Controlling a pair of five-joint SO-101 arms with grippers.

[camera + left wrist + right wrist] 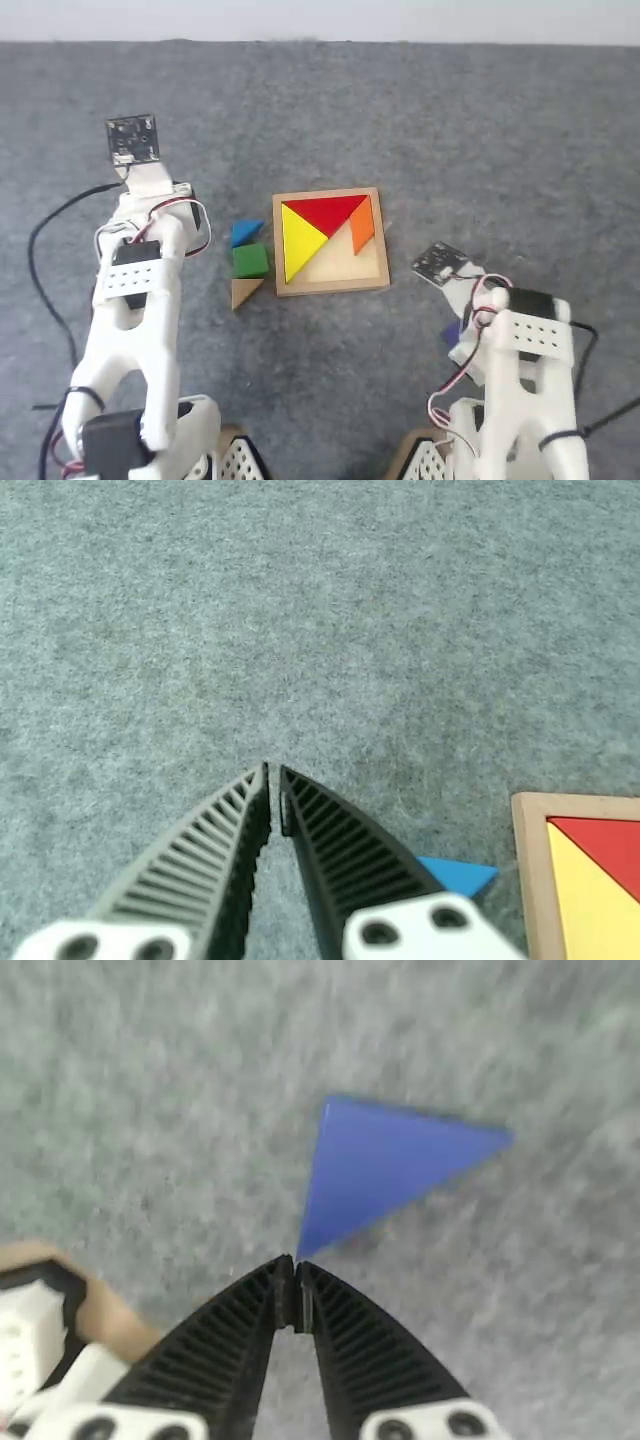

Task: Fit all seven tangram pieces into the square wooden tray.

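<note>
- Left end effector (pixel 272 772) together over table (pixel 300 600); blue piece (pixel 460 873) at 9 o'clock of tray (pixel 528 880).
- Right end effector (pixel 295 1262) together, tips at indigo triangle (pixel 385 1165), which is arm-hidden in the high view.

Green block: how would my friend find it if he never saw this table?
Find the square wooden tray in the middle of the grey table. Beside it, toward the left arm, three loose pieces sit in a line. The green block is the middle one, a square between a blue piece and a tan triangle.
</note>
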